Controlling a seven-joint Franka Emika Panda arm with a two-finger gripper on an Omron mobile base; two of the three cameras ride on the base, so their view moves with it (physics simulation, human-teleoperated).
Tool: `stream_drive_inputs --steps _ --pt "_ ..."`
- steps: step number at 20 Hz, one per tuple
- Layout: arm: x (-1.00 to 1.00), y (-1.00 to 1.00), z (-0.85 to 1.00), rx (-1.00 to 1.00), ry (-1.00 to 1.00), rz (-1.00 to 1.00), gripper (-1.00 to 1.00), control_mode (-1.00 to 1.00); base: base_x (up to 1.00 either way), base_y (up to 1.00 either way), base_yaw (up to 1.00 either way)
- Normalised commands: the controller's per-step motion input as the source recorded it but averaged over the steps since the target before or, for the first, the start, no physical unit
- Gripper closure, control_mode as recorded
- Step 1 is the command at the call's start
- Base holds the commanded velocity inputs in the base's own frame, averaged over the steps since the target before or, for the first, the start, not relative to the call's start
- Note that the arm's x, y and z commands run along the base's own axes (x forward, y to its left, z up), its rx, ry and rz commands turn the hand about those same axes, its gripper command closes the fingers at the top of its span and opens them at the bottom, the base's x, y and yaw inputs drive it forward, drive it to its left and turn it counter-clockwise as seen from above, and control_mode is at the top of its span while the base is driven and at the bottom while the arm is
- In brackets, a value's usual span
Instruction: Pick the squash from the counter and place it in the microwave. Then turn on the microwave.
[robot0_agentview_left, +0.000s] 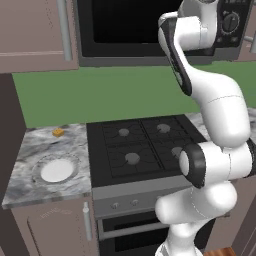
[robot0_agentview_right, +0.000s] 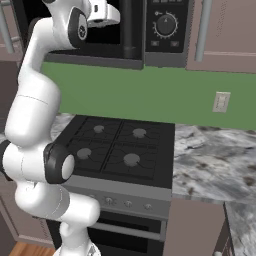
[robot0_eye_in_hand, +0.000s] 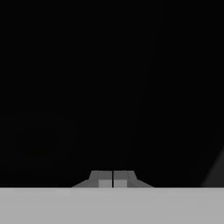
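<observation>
Arm's white elbow and dark joints fill the foreground, rising from the base up to the microwave (robot0_agentview_right: 150, 30) mounted above the stove (robot0_agentview_left: 140, 147). Jaws (robot0_eye_in_hand: 113, 179) shut tight, fingertips pressed together with nothing between them; hand view looks into plain blackness, so what lies just ahead cannot be told. Wrist sits high against the microwave's black glass front, just beside the long vertical handle (robot0_agentview_right: 131, 27), which runs top to bottom; control panel with round dial (robot0_agentview_right: 166, 25) lies to the handle's right. Microwave's long axis runs side to side along the wall, face toward the robot. Squash cannot be found on the bench or elsewhere; where it is cannot be told. Left stretch of marbled bench (robot0_agentview_left: 30, 170) carries a white plate (robot0_agentview_left: 56, 170) near its front and a tiny yellow-orange cube (robot0_agentview_left: 58, 132) near the green wall, well apart. Four-burner stove stands between the two bench stretches, oven handle (robot0_agentview_left: 135, 230) below. Wall outlet (robot0_agentview_right: 221, 101) right, above the right bench (robot0_agentview_right: 215, 160).
</observation>
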Motion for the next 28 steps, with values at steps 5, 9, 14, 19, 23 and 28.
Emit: stream_drive_inputs --steps 5,9,14,19,23,28 --pt "0.29 0.0 -0.2 0.0 -0.06 0.1 1.0 -1.0 0.0 0.0 0.0" --pt "0.24 0.0 -0.21 0.0 -0.1 0.09 1.0 -1.0 0.0 0.0 0.0" --pt "0.22 0.0 -0.22 0.0 -0.12 0.09 1.0 -1.0 0.0 0.0 0.0" --pt "0.26 0.0 -0.13 0.0 -0.12 0.09 1.0 -1.0 0.0 0.0 0.0" --pt "0.29 0.0 -0.03 0.0 -0.1 0.09 1.0 -1.0 0.0 0.0 0.0" --pt "0.27 0.0 0.0 0.0 -0.06 0.07 1.0 -1.0 0.0 0.0 0.0"
